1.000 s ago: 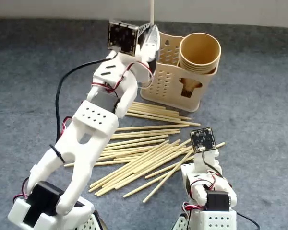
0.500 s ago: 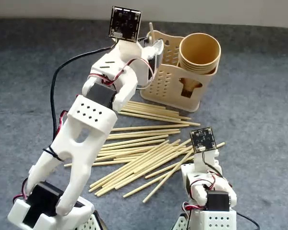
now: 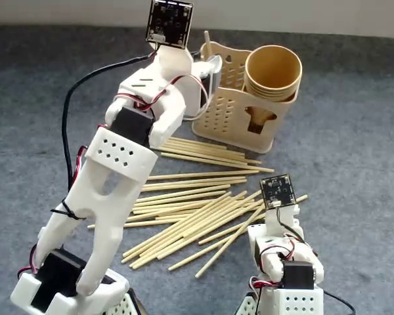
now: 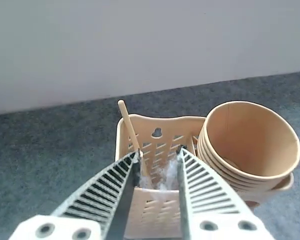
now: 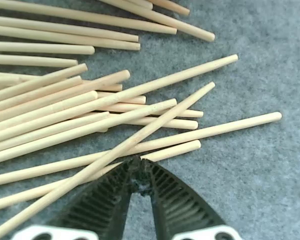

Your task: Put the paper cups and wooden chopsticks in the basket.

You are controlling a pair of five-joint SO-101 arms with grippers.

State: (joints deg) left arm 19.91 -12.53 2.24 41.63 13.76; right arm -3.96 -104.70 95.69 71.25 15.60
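On the grey carpet, loose wooden chopsticks are lying mid-frame while the left gripper is hovering, jaws parted and empty, over the upper-centre basket holding the paper cups, seemingly for dropping sticks in; the right gripper is sitting closed, empty.

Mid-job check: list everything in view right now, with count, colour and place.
basket: one, beige, on the carpet's far side.
cups: one nested stack, count unclear, tan, in the basket.
chopstick: one, pale wood, standing in the basket's other compartment.
loose chopsticks: many, pale wood, scattered on the carpet in front of the basket.
carpet: grey, covering the table.
wall: pale, behind the carpet.
left gripper: fingers open, above the basket beside the standing chopstick.
right gripper: fingers shut, low over the loose chopsticks.
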